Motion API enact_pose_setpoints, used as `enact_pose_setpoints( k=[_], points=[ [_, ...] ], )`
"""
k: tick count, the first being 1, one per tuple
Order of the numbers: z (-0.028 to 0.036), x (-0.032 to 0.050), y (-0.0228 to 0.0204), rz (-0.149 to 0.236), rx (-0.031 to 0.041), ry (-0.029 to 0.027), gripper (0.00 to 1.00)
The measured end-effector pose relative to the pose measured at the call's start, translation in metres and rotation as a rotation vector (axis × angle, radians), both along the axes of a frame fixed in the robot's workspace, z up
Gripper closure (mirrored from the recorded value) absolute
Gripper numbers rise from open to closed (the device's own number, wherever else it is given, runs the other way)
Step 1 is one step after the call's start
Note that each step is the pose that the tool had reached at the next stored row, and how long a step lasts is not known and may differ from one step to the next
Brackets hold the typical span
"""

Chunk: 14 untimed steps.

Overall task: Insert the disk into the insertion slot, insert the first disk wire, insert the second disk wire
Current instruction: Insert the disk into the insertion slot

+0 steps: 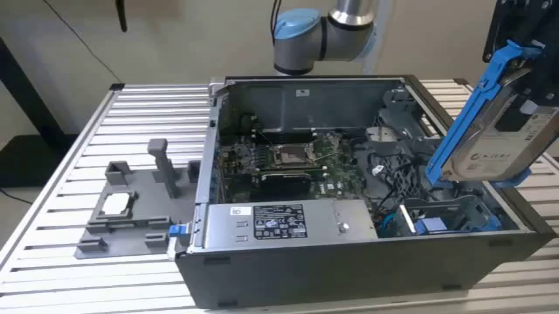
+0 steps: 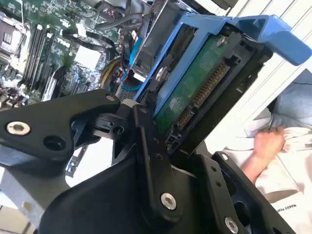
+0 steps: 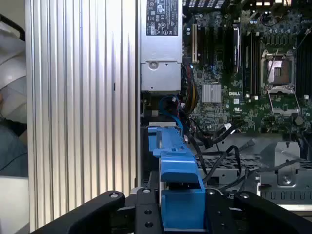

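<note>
disk: disk point(image 1: 493, 131) held in the air over the computer case point(image 1: 349, 268), not seated.
axis: steep tilt, running 1 to 7 o'clock in the exterior view.
insertion slot: insertion slot point(image 1: 446, 219) lies near 7 o'clock from the disk's low end, apart from it.
gripper: my gripper point(image 3: 181, 208) is clenched on the disk's upper end.

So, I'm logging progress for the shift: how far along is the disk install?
Nothing looks finished yet. In hand: the gripper is shut on the disk, holding it tilted above the open case, on the side where the insertion slot sits. Left: the disk is not seated in the slot, and its connector is bare, with the cables lying loose in the case, so both wires are undone.
</note>
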State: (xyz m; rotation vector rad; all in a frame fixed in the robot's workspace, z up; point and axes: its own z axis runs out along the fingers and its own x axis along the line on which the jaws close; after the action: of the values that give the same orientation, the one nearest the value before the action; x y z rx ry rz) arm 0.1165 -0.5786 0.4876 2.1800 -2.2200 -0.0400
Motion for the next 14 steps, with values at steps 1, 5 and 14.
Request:
enact_pose_setpoints(
  k=[1, 5, 14],
  points=[
    [0.0, 0.0, 0.0, 0.0, 0.0, 0.0, 0.68],
    [0.0, 0.0, 0.0, 0.0, 0.0, 0.0, 0.68],
    [-0.0008, 0.0, 0.0, 0.0, -0.0002, 0.0, 0.68]
  ],
)
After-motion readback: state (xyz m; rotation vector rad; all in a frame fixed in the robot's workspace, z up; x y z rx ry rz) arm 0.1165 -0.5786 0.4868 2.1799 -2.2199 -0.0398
